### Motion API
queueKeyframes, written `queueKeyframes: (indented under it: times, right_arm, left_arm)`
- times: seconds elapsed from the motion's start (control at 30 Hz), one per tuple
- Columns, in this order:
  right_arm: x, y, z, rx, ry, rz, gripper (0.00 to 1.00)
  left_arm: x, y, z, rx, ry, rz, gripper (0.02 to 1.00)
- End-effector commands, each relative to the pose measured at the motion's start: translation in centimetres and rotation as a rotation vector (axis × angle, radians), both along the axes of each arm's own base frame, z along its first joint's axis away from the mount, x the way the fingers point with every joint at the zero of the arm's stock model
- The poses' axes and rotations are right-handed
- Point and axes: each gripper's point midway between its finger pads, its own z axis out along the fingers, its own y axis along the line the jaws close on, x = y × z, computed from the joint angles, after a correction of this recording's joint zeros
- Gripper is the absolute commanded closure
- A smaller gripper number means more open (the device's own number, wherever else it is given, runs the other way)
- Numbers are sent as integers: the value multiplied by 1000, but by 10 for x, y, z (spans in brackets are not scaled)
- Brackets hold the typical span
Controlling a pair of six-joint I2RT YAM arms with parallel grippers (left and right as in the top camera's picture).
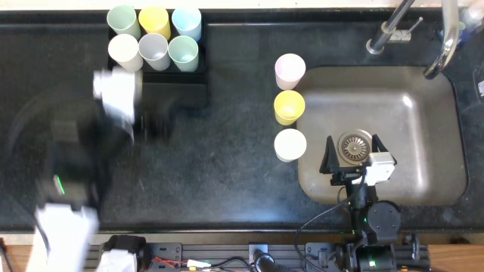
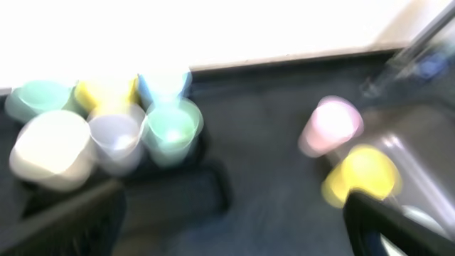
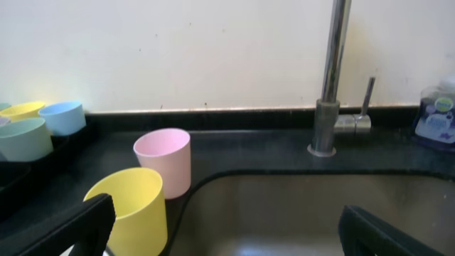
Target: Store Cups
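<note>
Fingers of the left gripper (image 2: 231,203) stand wide apart with nothing between them, just on the near side of the tray (image 1: 181,75) at far left, which holds six cups (image 1: 153,47). Over the sink (image 1: 423,151) hangs the right gripper (image 1: 353,151), also wide and empty. Along the sink's left rim stand a pink cup (image 1: 290,69), a yellow cup (image 1: 289,106) and a white cup (image 1: 290,143).

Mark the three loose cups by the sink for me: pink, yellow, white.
pink cup (image 1: 290,69): top view, inside its open mouth.
yellow cup (image 1: 289,106): top view, inside its open mouth.
white cup (image 1: 290,144): top view, inside its open mouth.
</note>
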Motion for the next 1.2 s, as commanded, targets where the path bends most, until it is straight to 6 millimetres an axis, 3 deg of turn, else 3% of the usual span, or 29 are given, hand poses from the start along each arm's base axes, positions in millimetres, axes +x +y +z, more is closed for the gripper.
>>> queueKeyframes:
  times: [0.03,0.1,0.17,0.2,0.23,0.27,0.43,0.7,0.73,0.97,1.2]
  right_arm:
    - [0,1,-4,-6,0,4,3]
    - [0,1,-4,-6,0,5,5]
    - [0,1,-4,-6,0,4,3]
    - [0,1,-4,-6,0,5,5]
    - [0,1,-4,-6,0,5,3]
    - [0,1,-4,-6,0,4,5]
    - [0,1,-4,-6,0,4,3]
    - [0,1,-4,-6,0,4,5]
    - [0,1,-4,-6,0,4,3]
    - [0,1,-4,-6,0,4,5]
    - [0,1,-4,-6,0,5,3]
  left_arm:
    - [77,-83,63,-49,171,-106,20]
    - [103,-108,62,-25,261,-15,20]
    - [115,-133,50,-4,340,37,20]
    - [118,-159,21,23,433,40,20]
    - [117,-170,7,31,478,40,20]
    - [116,-187,-22,39,558,53,20]
    - [117,-213,-77,64,666,71,20]
    - [129,-218,-127,52,762,149,20]
    - [135,-218,-143,52,779,165,20]
    - [135,-223,-167,41,837,165,20]
    - [136,-219,-172,32,860,173,20]
